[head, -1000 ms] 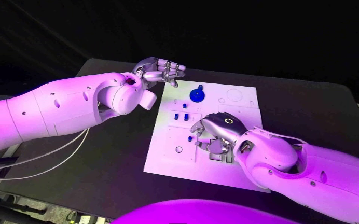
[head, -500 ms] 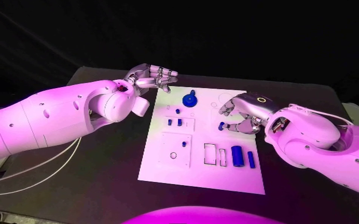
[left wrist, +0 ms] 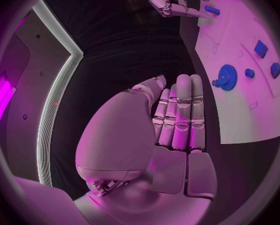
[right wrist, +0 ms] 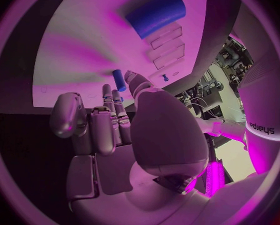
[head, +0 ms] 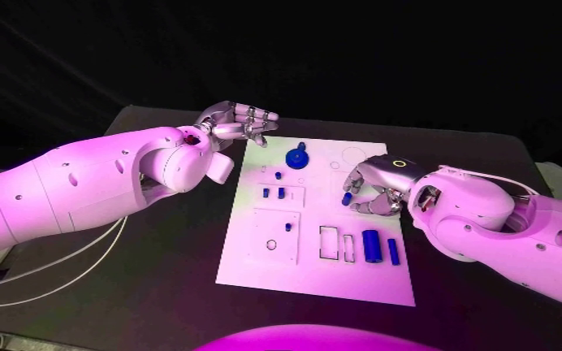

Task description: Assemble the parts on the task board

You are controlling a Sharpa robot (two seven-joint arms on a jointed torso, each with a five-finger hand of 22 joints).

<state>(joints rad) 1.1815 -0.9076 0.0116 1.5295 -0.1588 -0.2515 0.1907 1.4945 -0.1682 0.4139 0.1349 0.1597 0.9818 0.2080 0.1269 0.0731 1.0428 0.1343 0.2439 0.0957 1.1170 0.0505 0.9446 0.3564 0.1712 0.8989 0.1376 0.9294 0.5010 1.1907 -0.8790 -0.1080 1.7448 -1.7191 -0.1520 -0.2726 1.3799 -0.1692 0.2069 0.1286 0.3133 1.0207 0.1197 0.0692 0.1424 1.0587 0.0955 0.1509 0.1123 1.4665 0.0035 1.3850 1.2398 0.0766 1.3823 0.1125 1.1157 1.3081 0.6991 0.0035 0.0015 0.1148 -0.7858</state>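
white task board [head: 264, 241], small blue parts [head: 371, 244]

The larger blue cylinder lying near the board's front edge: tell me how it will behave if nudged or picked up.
The larger blue cylinder lies on its side on the task board, so a sideways nudge would probably roll it. It looks like stiff moulded plastic, likely light. Its smooth round surface may slip in a loose pinch.

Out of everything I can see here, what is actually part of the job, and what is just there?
Part of the job:
task board
blue gear
small blue peg, between the right hand's open fingers
two blue cylinders
small blue pieces

Just there:
black table
left hand, holding nothing
white cables
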